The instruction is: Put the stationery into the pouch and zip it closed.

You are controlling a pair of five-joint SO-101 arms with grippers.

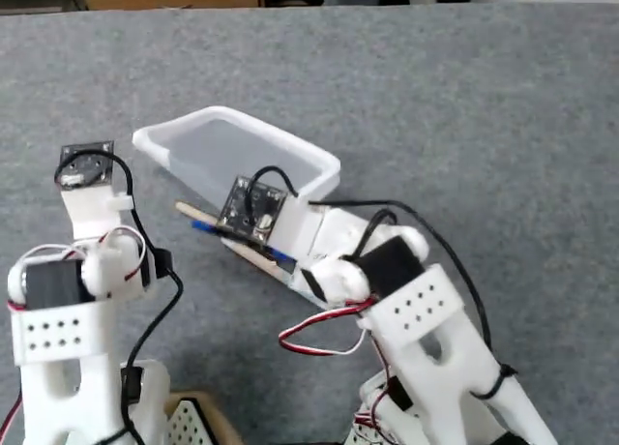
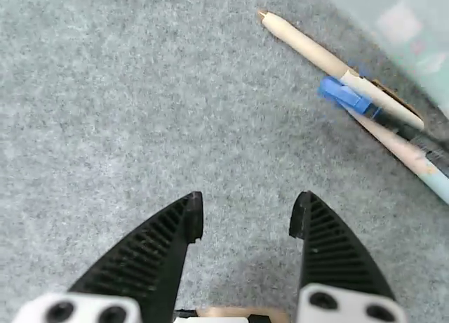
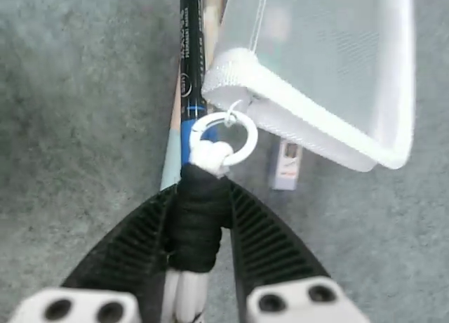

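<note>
A translucent white pouch [image 1: 227, 150] lies open at the middle of the grey table; its mesh side [image 3: 330, 63] shows in the right wrist view. My right gripper [image 3: 201, 193] is shut on the black zipper pull [image 3: 198, 218], which a white knot ties to the ring [image 3: 226, 137] at the pouch's corner. Under it lie a black pen with a blue band [image 3: 189, 70] and pale pens. The left wrist view has a beige pen [image 2: 316, 53] and a blue-clipped pen [image 2: 344, 95] beside the pouch [image 2: 400, 21]. My left gripper [image 2: 247, 211] is open over bare table, short of the pens.
The left arm [image 1: 82, 271] stands at the left, the right arm [image 1: 387, 281] reaches in from the lower right. A small white item [image 3: 284, 165] lies by the pouch's edge. A cardboard piece [image 1: 193, 416] sits at the front edge.
</note>
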